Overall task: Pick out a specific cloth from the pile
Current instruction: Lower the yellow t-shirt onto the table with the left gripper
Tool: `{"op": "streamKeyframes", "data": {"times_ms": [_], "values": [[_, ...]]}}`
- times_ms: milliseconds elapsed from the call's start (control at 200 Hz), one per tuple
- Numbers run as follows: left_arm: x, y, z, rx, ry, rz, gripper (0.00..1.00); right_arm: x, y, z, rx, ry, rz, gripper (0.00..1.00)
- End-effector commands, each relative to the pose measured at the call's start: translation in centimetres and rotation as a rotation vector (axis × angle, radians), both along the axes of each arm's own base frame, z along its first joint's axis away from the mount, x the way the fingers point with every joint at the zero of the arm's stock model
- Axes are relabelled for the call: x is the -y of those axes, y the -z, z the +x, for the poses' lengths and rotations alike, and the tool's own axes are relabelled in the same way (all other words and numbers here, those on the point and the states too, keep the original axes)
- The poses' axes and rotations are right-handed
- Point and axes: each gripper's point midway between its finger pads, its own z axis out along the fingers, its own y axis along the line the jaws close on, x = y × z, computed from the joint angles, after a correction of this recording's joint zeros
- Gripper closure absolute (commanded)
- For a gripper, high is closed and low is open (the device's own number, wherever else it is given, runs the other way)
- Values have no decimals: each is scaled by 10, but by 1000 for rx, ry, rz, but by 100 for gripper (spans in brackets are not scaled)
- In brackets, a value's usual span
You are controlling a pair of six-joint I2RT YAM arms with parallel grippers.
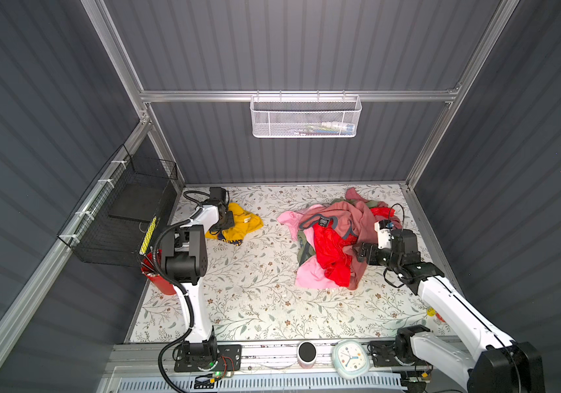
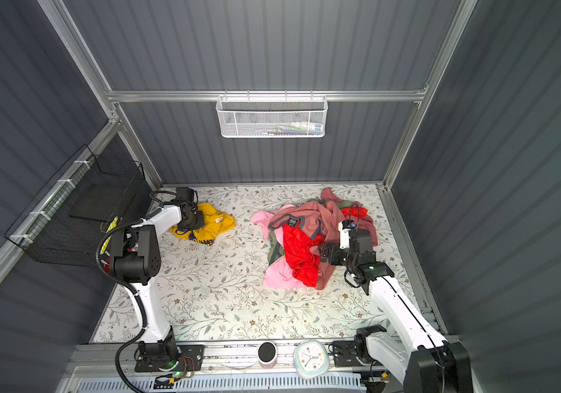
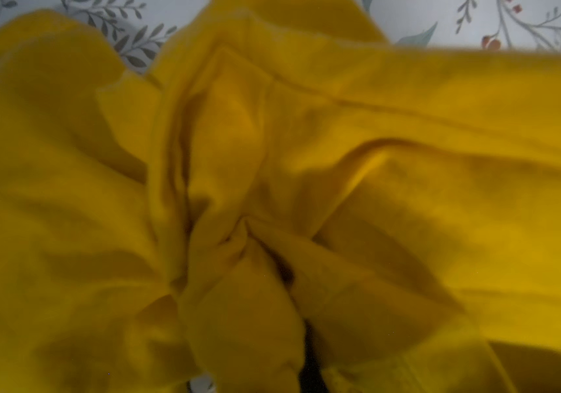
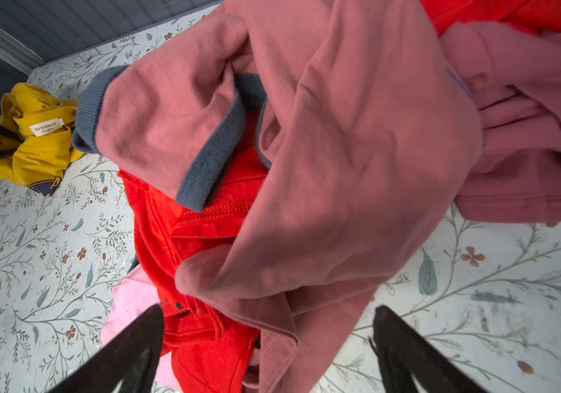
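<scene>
The cloth [image 1: 240,224] [image 2: 216,223], a mustard-yellow T-shirt with a white neck label and dark blue print, lies crumpled at the far left of the table, apart from the pile. My left gripper [image 1: 226,220] [image 2: 194,220] is down on its left part. In the left wrist view the cloth [image 3: 306,170] fills the frame and hides the fingers. The pile [image 1: 335,234] [image 2: 306,234] of dusty rose, pink, red and olive garments sits at the right. My right gripper [image 1: 360,253] [image 4: 272,340] stands open at the pile's near right edge, with rose and red folds between its wide-spread fingers.
A black wire basket [image 1: 119,217] hangs on the left wall above a red bucket [image 1: 160,277]. A white mesh basket [image 1: 306,117] hangs on the back wall. A clock [image 1: 350,357] and a black-topped cylinder [image 1: 307,352] stand on the front rail. Floral tabletop [image 1: 255,289] lies between the arms.
</scene>
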Motion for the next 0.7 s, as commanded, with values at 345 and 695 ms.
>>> {"op": "streamKeyframes", "data": {"times_ms": [345,695], "values": [[20,-64,-33,116,54,-14,16,5,-17,1,44,0,-43,5],[36,-120,-58,236,91,181,9,8,-31,-3,85,-4,-68,4]]}}
